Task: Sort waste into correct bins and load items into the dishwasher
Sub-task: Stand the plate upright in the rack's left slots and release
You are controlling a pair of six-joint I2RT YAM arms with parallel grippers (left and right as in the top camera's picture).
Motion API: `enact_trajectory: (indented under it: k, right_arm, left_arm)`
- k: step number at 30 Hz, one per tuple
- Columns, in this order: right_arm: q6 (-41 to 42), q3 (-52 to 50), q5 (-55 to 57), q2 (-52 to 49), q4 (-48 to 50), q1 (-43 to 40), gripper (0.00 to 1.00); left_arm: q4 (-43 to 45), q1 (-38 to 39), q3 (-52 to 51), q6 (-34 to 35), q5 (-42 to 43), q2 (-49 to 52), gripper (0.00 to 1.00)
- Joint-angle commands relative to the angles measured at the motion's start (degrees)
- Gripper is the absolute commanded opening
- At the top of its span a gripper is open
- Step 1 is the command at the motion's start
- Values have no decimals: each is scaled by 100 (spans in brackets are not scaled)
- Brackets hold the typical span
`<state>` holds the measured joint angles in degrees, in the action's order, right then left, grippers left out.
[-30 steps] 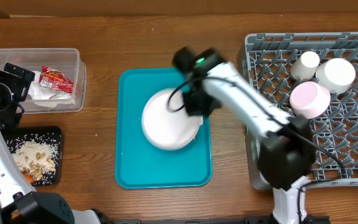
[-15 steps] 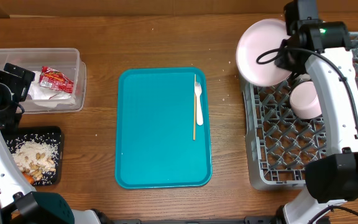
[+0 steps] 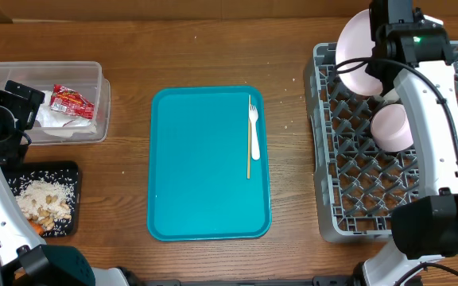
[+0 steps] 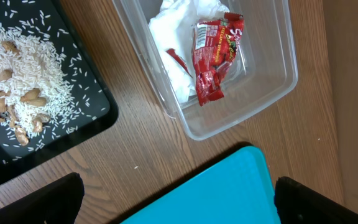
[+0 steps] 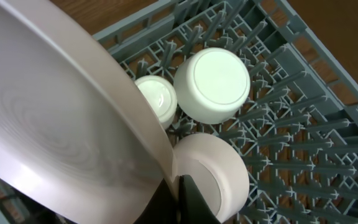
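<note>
My right gripper (image 3: 378,57) is shut on the rim of the large white plate (image 3: 355,49), held tilted on edge over the far left corner of the grey dish rack (image 3: 348,183). In the right wrist view the plate (image 5: 55,112) fills the left side, pinched by the gripper (image 5: 183,198). Below it in the rack (image 5: 303,124) sit two upturned bowls (image 5: 213,81) (image 5: 222,177) and a small cup (image 5: 156,98). A pale fork (image 3: 252,135) lies on the teal tray (image 3: 205,167). My left gripper (image 4: 179,208) hangs open by the clear tub, holding nothing.
The clear tub (image 3: 86,87) at far left holds a red wrapper (image 4: 213,59) and white napkins (image 4: 176,25). The black tray (image 4: 92,121) beside it carries rice scraps (image 4: 23,74), with an orange carrot bit (image 3: 36,227) at its edge. Bare wood lies between tray and rack.
The right arm lifted the plate off the teal tray and carried it right to the rack, tipping it onto its edge. The fork came into view. The left arm stayed still.
</note>
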<state>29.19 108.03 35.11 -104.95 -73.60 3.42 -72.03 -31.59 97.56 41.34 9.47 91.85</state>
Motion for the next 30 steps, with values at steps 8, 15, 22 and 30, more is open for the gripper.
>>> enact_trajectory:
  k: [8, 15, 22, 30]
  right_arm:
    - [411, -625, 229, 164, 389, 446, 4]
    - [409, -1005, 337, 164, 636, 713, 4]
    - [407, -1005, 1475, 164, 671, 695, 4]
    - [409, -1005, 380, 164, 739, 697, 9]
  left_arm:
    - [4, 11, 55, -129, 22, -26, 100]
    - [4, 11, 55, -129, 22, -26, 100]
    - [4, 11, 55, -131, 22, -26, 100]
    - [7, 11, 55, -131, 22, -24, 100]
